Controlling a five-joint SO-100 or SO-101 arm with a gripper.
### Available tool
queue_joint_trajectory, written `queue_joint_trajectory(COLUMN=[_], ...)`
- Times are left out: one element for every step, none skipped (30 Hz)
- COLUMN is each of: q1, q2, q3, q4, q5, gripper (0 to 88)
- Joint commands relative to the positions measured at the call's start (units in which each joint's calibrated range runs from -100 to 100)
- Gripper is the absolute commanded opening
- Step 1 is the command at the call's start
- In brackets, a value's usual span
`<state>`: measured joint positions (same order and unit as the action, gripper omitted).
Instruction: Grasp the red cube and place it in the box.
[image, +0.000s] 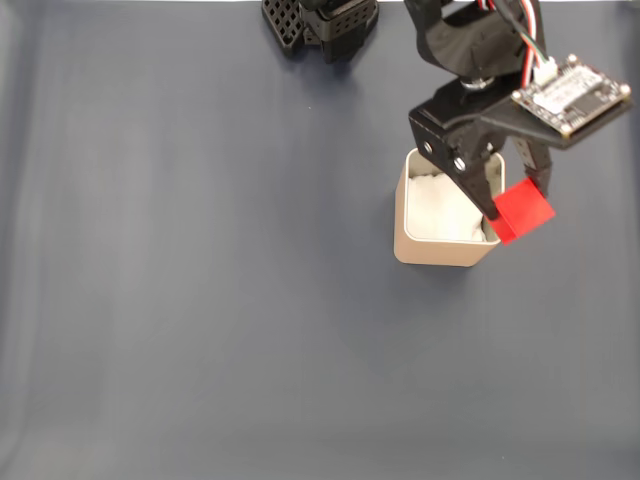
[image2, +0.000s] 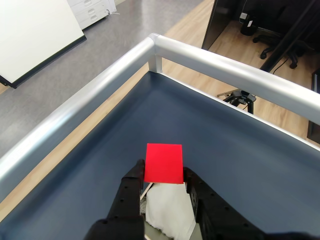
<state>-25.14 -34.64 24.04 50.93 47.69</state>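
Note:
The red cube (image: 524, 211) hangs in the air, pinched between the black fingers of my gripper (image: 518, 208), which is shut on it. In the fixed view the cube overlaps the box's right rim. The box (image: 437, 250) is beige with rounded corners and white padding (image: 440, 208) inside; it stands on the dark blue table right of centre. In the wrist view the red cube (image2: 164, 163) sits between my two fingertips of the gripper (image2: 163, 172), and the white padding (image2: 167, 212) shows just below it.
The arm's black base (image: 322, 22) stands at the table's top edge. A dark blue mat (image: 200, 280) covers the table. In the wrist view a metal rail (image2: 90, 102) runs along the table's edges, with floor beyond.

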Motion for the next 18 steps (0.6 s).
queue_joint_trajectory(q1=[0.7, 0.8, 1.0, 1.2, 1.3, 1.5, 1.6, 1.7, 1.9, 2.0, 2.1, 2.2, 2.3, 2.5, 2.7, 2.9, 3.1, 3.3], q2=[-5.4, -6.2, -6.9, -7.7, -8.5, -9.1, -9.7, -10.2, -10.8, -11.2, -11.7, -12.0, -12.5, -12.8, -13.3, -13.7, -14.1, -14.6], q3=[1.8, 2.8, 3.7, 4.5, 5.3, 6.0, 6.9, 7.5, 8.0, 8.5, 9.1, 9.6, 10.2, 10.9, 11.5, 12.1, 12.9, 13.6], q4=[0.6, 0.6, 0.6, 0.6, 0.6, 0.6, 0.6, 0.6, 0.6, 0.6, 0.6, 0.6, 0.6, 0.5, 0.4, 0.2, 0.1, 0.0], q5=[0.0, 0.0, 0.0, 0.0, 0.0, 0.0, 0.1, 0.1, 0.1, 0.2, 0.2, 0.2, 0.2, 0.2, 0.2, 0.2, 0.1, 0.1], gripper=[10.7, 10.7, 10.7, 10.7, 10.7, 10.7, 10.7, 10.7, 10.7, 10.7, 10.7, 10.7, 10.7, 10.7, 10.7, 10.7, 10.7, 10.7])
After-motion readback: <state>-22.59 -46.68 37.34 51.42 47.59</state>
